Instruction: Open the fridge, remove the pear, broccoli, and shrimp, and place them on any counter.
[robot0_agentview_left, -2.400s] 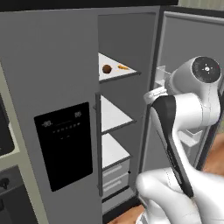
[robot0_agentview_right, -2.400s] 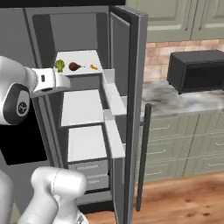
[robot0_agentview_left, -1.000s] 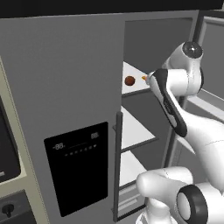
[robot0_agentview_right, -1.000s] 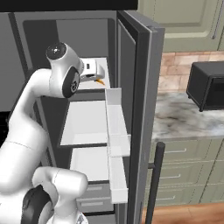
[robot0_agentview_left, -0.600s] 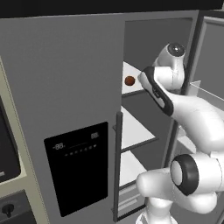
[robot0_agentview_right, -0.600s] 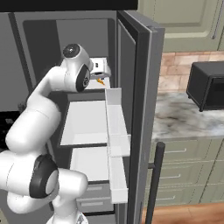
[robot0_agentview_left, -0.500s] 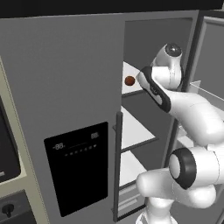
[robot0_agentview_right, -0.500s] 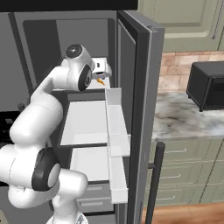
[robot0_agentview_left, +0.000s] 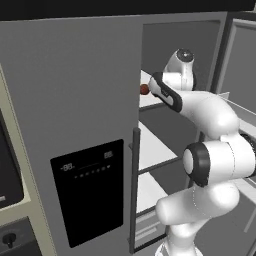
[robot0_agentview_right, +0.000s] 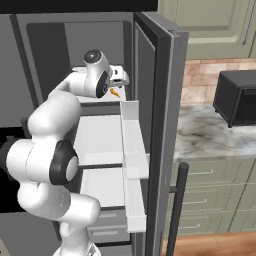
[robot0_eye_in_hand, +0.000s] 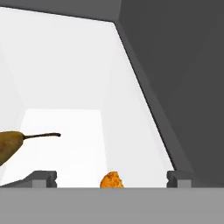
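So the fridge (robot0_agentview_right: 160, 125) already stands with its right door swung wide, which looks like the first step done, while the left door with the black panel (robot0_agentview_left: 90, 195) is shut. None of the three foods appears to have left the fridge yet: the pear (robot0_eye_in_hand: 9, 146) and the shrimp (robot0_eye_in_hand: 111, 180) lie on the white top shelf (robot0_eye_in_hand: 70, 131), and the broccoli cannot be made out in these pictures. The marbled bench (robot0_agentview_right: 210, 135) to the right of the fridge, beside a black oven (robot0_agentview_right: 237, 97), carries none of them, so all three removals seem left to do. The arm reaches into the top shelf, and the gripper (robot0_eye_in_hand: 111, 178) has its jaws spread wide with nothing between them but air. In the hand view the shrimp sits right between the two fingertips (robot0_eye_in_hand: 43, 178), low in the picture, apparently just ahead of them; whether it touches either one cannot be told. The pear lies off to one side, outside the jaws, its thin stem pointing toward the middle of the shelf.
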